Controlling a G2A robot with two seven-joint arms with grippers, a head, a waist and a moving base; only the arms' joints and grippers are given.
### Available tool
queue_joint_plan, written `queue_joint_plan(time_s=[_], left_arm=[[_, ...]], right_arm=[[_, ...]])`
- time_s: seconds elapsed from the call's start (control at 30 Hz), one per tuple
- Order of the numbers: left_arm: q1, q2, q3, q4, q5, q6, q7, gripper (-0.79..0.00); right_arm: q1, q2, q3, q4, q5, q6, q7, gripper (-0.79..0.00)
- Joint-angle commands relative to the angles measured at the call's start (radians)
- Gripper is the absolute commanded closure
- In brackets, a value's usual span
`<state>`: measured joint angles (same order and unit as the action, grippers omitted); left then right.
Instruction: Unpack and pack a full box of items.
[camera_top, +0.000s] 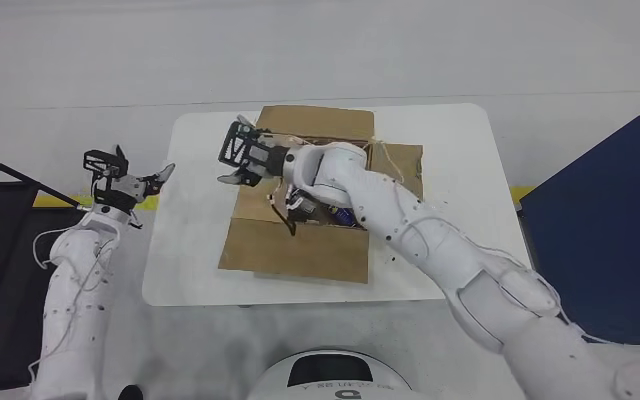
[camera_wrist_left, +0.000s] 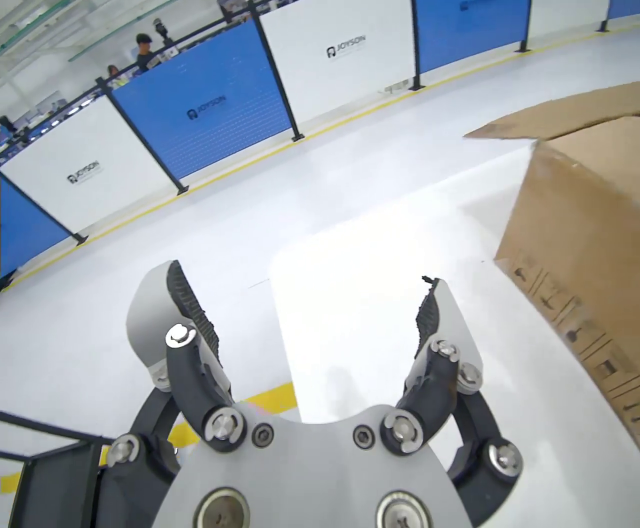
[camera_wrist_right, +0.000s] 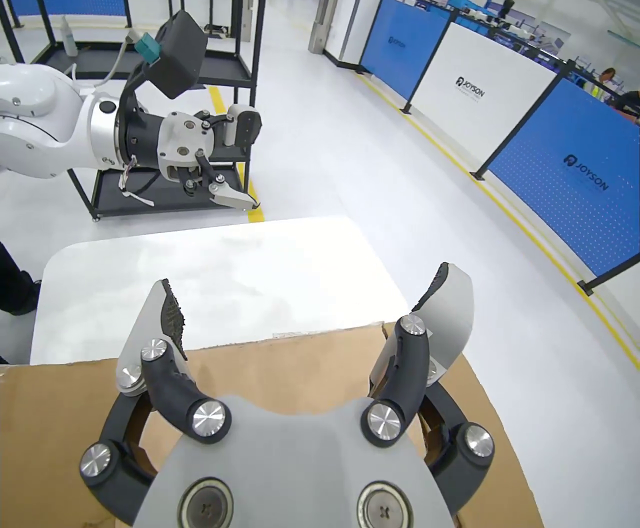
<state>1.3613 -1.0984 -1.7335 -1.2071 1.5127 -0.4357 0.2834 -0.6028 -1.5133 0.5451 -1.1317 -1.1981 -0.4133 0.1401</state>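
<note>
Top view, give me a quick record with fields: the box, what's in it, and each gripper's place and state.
box: cardboard box, flaps open, on the white table
contents: dark and blue items, partly hidden by the right arm
right gripper: open, empty, above the box's left rim near its far corner
left gripper: open, empty, just off the table's left edge, apart from the box

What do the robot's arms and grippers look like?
The left arm and right arm are glossy white shells. The left gripper and right gripper each have curved silver fingers, black ribbed pads, black linkages, silver bolts. A black camera box with teal cable plug tops the left wrist.
</note>
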Motion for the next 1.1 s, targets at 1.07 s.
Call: queue_joint_plan(time_s=[1.07], left_arm=[[-0.056,-0.009,0.203,-0.117,0.181,-0.019,-0.084,-0.785]], right_arm=[[-0.218,0.113,0.182,-0.157,-0.444,0.028,0.24,-0.785]])
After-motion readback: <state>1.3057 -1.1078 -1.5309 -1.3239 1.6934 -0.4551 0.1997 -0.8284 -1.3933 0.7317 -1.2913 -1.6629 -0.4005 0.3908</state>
